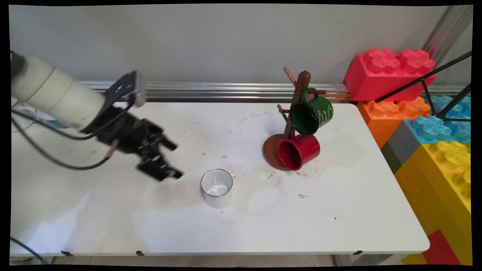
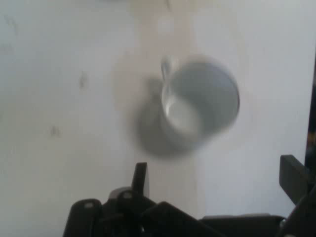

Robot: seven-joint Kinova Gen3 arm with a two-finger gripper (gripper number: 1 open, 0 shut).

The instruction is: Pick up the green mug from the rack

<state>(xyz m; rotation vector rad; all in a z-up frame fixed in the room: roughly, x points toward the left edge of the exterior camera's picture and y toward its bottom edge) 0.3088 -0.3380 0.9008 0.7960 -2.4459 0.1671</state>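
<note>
White arm reaches in from left, claw [image 1: 175, 160] spread wide, empty

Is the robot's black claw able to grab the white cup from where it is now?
Probably yes. The gripper is open, hanging just left of the white cup, with only bare table between them. The mug tree stands well off.

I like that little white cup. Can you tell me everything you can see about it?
The white enamel-looking mug stands upright on the white table, open mouth up, with a thin dark rim. Its small loop handle points toward the side where the mug tree stands. It looks empty inside. Nothing touches it; the black two-finger gripper, fingers spread, hangs apart from it.
</note>
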